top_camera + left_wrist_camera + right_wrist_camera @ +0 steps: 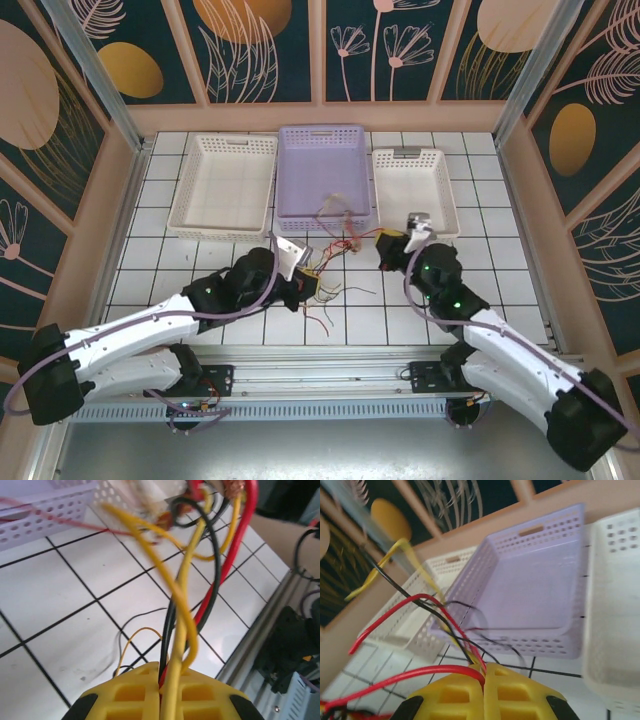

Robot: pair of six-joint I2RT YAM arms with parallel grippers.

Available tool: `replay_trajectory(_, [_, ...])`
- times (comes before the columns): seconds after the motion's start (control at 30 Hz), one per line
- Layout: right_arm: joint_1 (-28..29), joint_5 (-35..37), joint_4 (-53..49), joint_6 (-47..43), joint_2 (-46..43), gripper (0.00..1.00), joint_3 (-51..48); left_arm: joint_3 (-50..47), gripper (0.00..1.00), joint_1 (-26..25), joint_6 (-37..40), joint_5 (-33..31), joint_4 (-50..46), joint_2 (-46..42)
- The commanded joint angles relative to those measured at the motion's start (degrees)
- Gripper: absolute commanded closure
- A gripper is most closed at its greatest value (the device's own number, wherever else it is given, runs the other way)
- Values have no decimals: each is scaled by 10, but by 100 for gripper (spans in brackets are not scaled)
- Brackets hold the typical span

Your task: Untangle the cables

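Overhead, the left gripper [304, 284] sits near the middle of the tiled table [200, 250]. Its yellow fingers [125, 695] are pressed together with no gap, and yellow, black and red strands of the cables [186, 611] emerge from the seam between them. From that clamp the strands rise up and away across the wrist view. They bow to the right, then meet a knot of crossing loops near a corner of the lilac basket [30, 525].

The right gripper [390, 242] is likewise closed, with red and black strands pinched in its seam. In its wrist view they fan out leftward and upward, and a yellow strand arches above them.

Between the two clamps the bundle's long axis runs across the table from left to right, slanting slightly toward the far side at its right end. Loose ends leave this line: some reach to the front rim of the lilac basket, others trail over the tiles toward the near edge. A white basket [222, 228] stands just beside the lilac one on its left, and a smaller white basket [415, 225] stands just beside it on the right.
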Motion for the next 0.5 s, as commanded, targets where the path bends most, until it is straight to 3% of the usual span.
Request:
replay_trajectory(0.0, [-72,59,-63,72,-40,100,12,28,100,2,7,-85,-137,-11])
replay_trajectory(0.23, [-140,46,-133,81,-92,100,45,88,100,23,22,-186,-268,-31])
replay_trajectory(0.47, [-191,45,-183,89,-113,100,79,135,100,51,35,-209,-311,-59])
